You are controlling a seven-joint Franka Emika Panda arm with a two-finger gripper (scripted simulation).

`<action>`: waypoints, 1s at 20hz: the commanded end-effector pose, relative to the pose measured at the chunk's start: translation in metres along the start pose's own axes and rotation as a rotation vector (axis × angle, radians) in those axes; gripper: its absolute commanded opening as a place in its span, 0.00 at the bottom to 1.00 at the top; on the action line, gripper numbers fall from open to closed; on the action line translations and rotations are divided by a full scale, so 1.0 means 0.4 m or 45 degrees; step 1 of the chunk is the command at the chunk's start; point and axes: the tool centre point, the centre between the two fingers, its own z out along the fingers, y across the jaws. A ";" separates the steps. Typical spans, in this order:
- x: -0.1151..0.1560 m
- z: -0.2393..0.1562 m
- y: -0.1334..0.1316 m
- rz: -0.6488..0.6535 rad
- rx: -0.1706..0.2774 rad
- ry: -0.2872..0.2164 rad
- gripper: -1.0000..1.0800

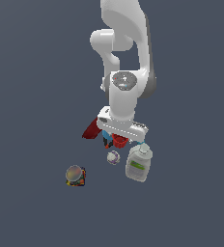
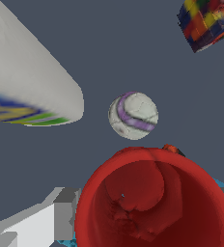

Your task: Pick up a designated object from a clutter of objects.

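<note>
The red cup [image 2: 152, 202] is straddled by spread fingers [image 2: 61, 212] – not yet gripped; its rim could be crushed or tipped onto the ball [image 2: 133, 115] nearby.

red cup [image 1: 119, 141] plainly in view, tool [image 1: 119, 137] state perhaps unreadable

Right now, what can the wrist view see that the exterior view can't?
Only the wrist view looks down inside the red cup and shows a claw finger beside it. Only the exterior view shows the white arm and the pump bottle's whole shape. Both show the ball and the round-lidded can.
</note>
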 end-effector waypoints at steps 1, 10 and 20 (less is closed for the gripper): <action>-0.004 -0.045 0.057 0.003 0.000 -0.001 0.00; -0.021 -0.221 0.267 0.003 -0.001 -0.010 0.00; -0.034 -0.426 0.507 0.004 -0.005 -0.018 0.00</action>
